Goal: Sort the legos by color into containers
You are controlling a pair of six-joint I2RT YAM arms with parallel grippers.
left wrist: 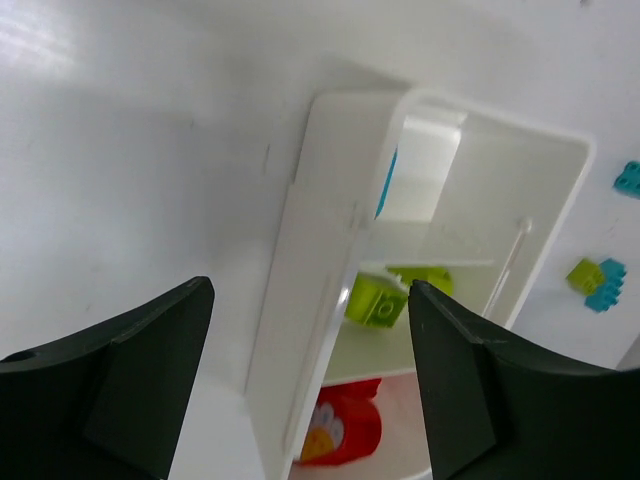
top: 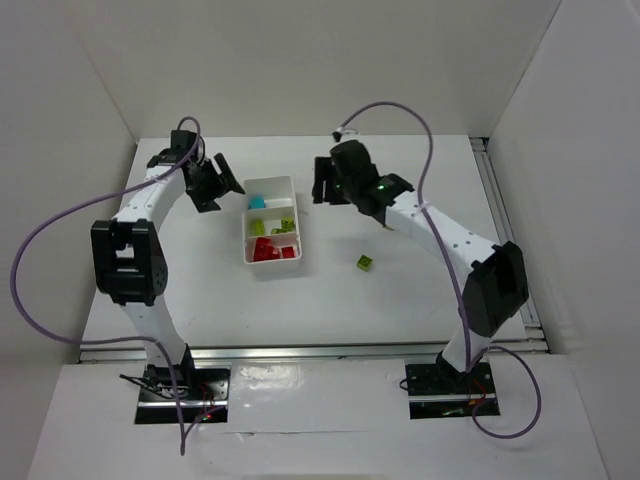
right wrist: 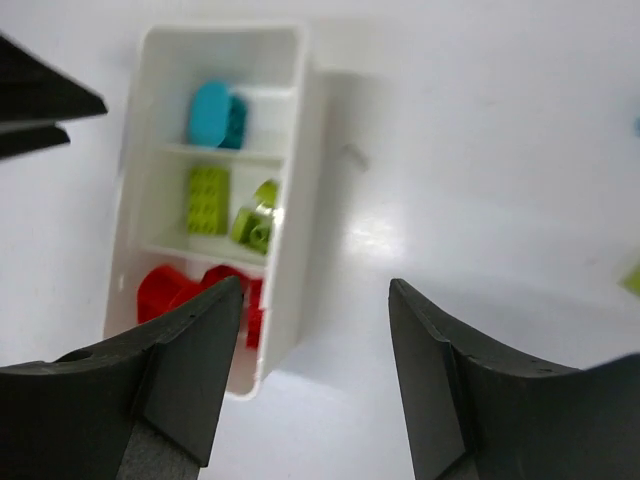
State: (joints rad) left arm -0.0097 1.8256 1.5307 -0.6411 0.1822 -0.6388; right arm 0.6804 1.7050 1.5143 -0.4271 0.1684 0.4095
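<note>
The white tray (top: 292, 184) lies between my two grippers. Its far compartment holds cyan legos (top: 257, 202), the middle one yellow-green legos (top: 277, 226), the near one red legos (top: 272, 251). One loose yellow-green lego (top: 365, 262) lies on the table right of the tray. My left gripper (top: 222, 182) is open and empty, just left of the tray; in the left wrist view (left wrist: 310, 290) its jaws straddle the tray's long wall (left wrist: 320, 250). My right gripper (top: 322, 186) is open and empty, right of the tray's far end, its jaws (right wrist: 315, 290) high above the table.
The left wrist view shows more loose legos beyond the tray: a cyan one (left wrist: 628, 178) and a yellow-green and cyan pair (left wrist: 597, 280). The right arm hides them in the top view. White walls enclose the table at the back and sides.
</note>
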